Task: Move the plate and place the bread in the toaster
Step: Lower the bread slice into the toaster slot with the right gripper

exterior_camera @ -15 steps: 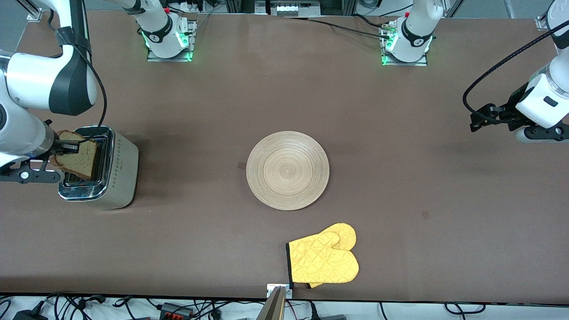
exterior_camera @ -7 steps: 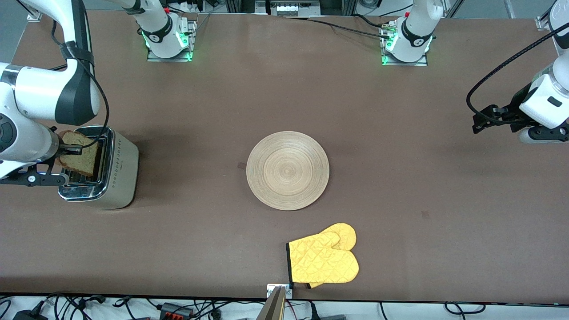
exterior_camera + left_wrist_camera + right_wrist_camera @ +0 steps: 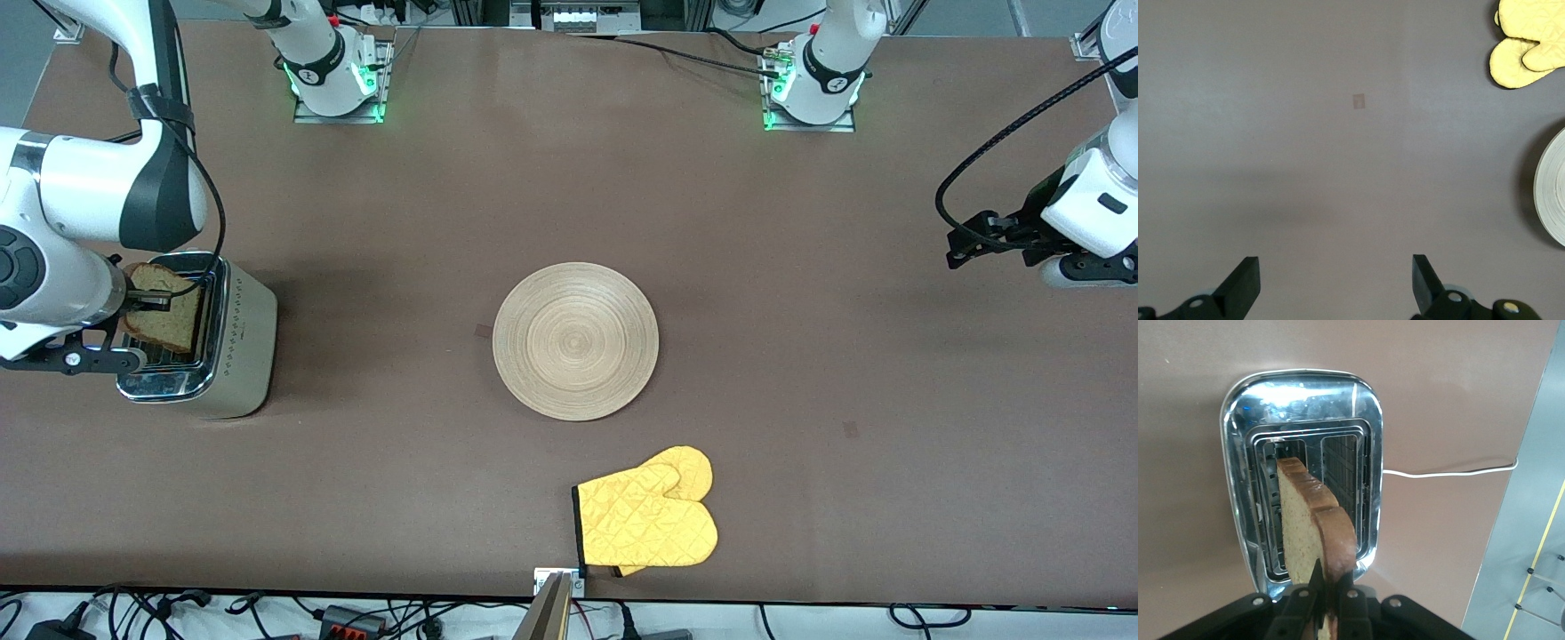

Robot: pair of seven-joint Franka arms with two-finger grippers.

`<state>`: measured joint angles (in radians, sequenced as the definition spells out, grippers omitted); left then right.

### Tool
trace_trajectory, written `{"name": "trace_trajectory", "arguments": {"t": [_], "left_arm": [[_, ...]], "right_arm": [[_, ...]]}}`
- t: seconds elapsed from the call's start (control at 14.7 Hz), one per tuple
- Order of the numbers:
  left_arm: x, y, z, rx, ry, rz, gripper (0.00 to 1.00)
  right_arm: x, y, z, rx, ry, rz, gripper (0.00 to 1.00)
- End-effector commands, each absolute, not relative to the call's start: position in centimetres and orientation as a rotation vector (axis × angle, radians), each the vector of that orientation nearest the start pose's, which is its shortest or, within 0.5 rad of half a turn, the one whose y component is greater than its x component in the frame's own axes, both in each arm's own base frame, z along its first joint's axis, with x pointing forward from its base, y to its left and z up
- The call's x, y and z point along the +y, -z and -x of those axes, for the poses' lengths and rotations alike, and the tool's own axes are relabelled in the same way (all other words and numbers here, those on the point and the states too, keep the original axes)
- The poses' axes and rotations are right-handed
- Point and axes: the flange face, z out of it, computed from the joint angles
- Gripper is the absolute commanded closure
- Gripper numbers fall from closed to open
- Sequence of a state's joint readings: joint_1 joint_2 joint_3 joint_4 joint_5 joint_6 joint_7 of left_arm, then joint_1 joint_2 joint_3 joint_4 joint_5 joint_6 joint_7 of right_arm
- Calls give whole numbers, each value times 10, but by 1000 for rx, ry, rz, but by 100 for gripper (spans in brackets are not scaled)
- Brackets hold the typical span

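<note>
While the brown counter [image 3: 400, 222] carries the same layout as in the earlier pictures, the change sits at the right arm's end. The plate [image 3: 575, 340] lies flat in the middle of the counter, unmoved, with nothing on it; in the left wrist view only an arc of its rim [image 3: 1550, 189] shows. The toaster [image 3: 209, 336] stands where it stood, toward the right arm's end of the counter, its chrome top [image 3: 1301, 393] bright in the right wrist view and its white cord [image 3: 1451, 472] trailing off across the counter. The yellow oven mitt [image 3: 646, 520] rests nearer to the front camera than the plate, apart from it, also unmoved.

The right gripper [image 3: 151, 298] hangs over the toaster, its fingers pinching the top edge of the bread [image 3: 165, 313]. Compared with a second ago, the slice shows less of itself above the chrome top and has come closer to upright. In the right wrist view the bread [image 3: 1313, 530] stands on edge, its lower corner down inside one slot [image 3: 1281, 513], while the neighbouring slot holds nothing.

The left gripper [image 3: 978, 238] waits in the air over the left arm's end of the counter, having drifted only slightly since the earlier pictures; its fingers [image 3: 1243, 285] are spread wide with only bare counter between them.
</note>
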<state>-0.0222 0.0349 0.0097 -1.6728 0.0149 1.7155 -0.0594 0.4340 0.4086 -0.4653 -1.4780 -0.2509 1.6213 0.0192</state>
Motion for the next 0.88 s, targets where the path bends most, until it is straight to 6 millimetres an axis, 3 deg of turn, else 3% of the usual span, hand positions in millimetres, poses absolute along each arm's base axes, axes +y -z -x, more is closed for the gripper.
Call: {"name": "trace_trajectory", "arguments": {"t": [0.0, 0.82], "left_arm": [[-4, -571, -573, -87, 30, 3124, 0], [-4, -569, -576, -87, 39, 3124, 0]], "right_arm": [[1, -455, -643, -49, -411, 3508, 100], [-20, -434, -646, -31, -461, 3505, 100]]}}
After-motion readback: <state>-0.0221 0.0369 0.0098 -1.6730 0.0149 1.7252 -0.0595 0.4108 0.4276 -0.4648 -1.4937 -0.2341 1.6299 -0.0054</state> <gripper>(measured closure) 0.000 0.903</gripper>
